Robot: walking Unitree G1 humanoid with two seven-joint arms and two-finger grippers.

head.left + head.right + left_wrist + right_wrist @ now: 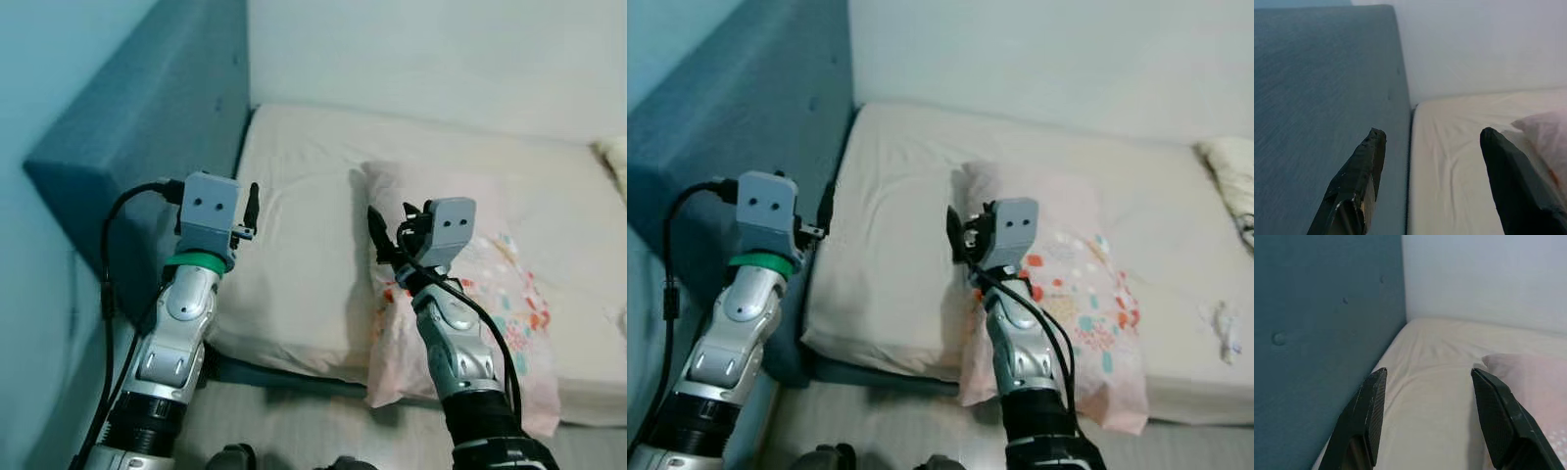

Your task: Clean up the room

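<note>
A pink pillow [490, 294] with a coloured flower print lies on the bed's cream sheet [304, 235], and its near end hangs over the front edge. My right gripper [392, 230] is held up over the pillow's left edge, open and empty; in the right wrist view its fingers [1369, 416] frame the sheet and the headboard. My left gripper [251, 208] is raised over the bed's left edge beside the blue headboard [147, 127], also open with nothing in it. The left wrist view shows its fingertips [1364, 166] wide apart.
A pale wall [441, 59] runs behind the bed. At the far right lie the corner of another pillow [1229, 162] and a small crumpled white scrap [1225, 328]. A strip of floor [313, 431] runs along the bed's front edge.
</note>
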